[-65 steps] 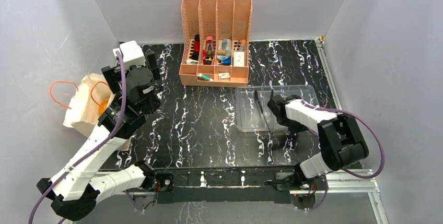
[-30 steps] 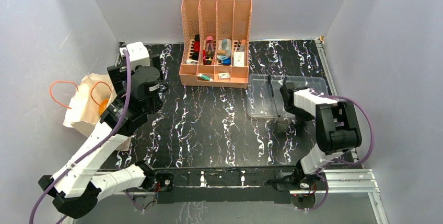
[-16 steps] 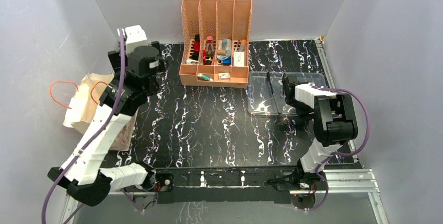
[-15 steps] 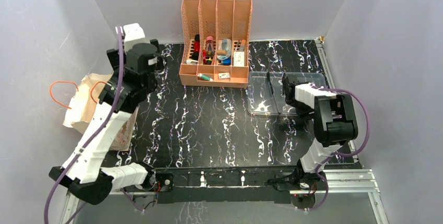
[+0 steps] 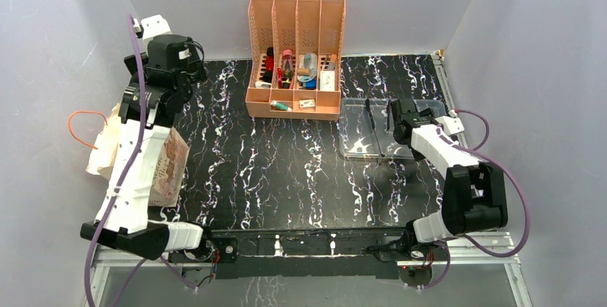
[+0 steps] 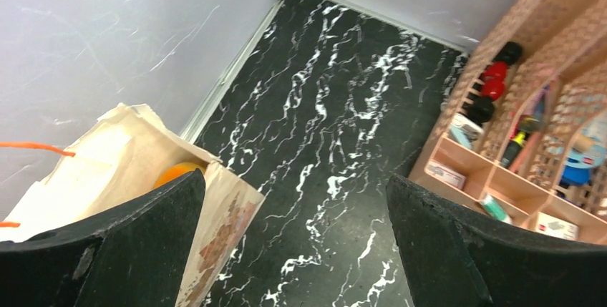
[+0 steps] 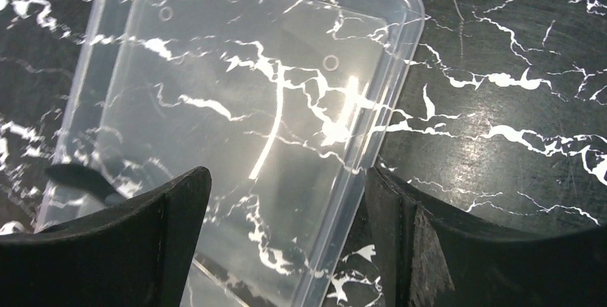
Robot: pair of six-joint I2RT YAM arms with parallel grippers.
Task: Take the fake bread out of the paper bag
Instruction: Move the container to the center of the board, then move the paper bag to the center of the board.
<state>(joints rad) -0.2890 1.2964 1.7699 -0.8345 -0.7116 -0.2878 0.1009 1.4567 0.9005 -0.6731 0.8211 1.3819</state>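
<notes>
Well, I see the black marbled table point(image 5: 286, 171), with the orange desk rack point(image 5: 295, 56) at its far side. The paper bag point(image 6: 93, 164) sits at the left edge, mouth open, well apart from the clear tray point(image 5: 372, 135) on the right. My left gripper point(image 6: 293, 250) hangs high near the bag, jaws wide apart and empty. The right gripper point(image 7: 286, 242) hovers over the tray's corner, jaws apart. One orange piece of fake bread point(image 6: 175, 172) shows inside the bag.

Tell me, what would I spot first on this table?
Probably the peach-coloured organizer full of small colourful things, standing at the back middle of the black marbled table. Next, the paper bag at the left edge, with an orange lump peeking from its mouth, and the clear tray on the right.
</notes>
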